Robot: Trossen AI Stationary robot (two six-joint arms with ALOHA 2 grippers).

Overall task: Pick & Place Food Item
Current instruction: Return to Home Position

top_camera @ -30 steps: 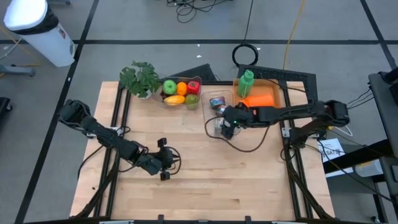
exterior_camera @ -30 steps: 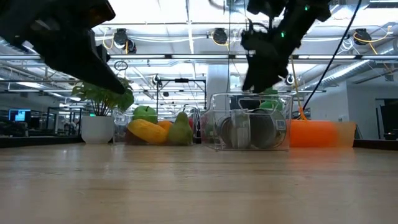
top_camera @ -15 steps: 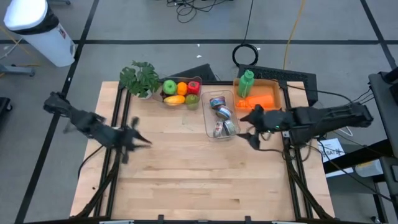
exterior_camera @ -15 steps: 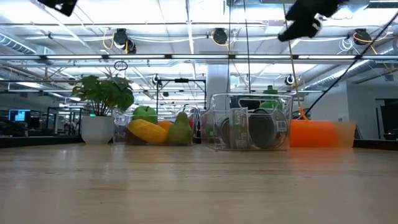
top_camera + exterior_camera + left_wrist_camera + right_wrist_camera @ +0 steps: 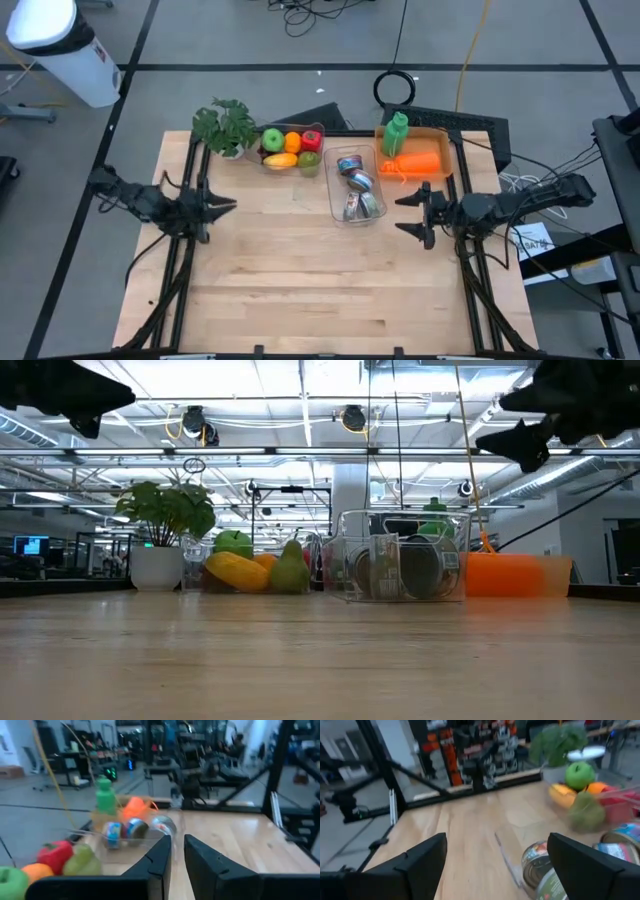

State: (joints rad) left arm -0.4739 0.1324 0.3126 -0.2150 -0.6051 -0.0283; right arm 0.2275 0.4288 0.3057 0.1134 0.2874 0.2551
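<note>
A clear bin holding four cans stands on the table at the back middle. Left of it is a tray of fruit: a green apple, an orange, a red pepper, a yellow fruit and a pear. My left gripper hovers level over the table's left edge, pointing toward the bin, shut on nothing. My right gripper hovers level over the table's right part, just right of the bin, open with nothing between its fingers. Both show high above the table in the low view.
A potted plant stands at the back left corner. An orange tray with a green bottle sits at the back right. The table's near half is bare wood. Black frame rails run along both sides.
My left gripper has risen and drawn back from the table's middle left toward its left edge, tipping up to level. My right gripper has pulled away from above the clear bin toward the table's right edge, also tipping from pointing down to level. The cans stay in the bin.
</note>
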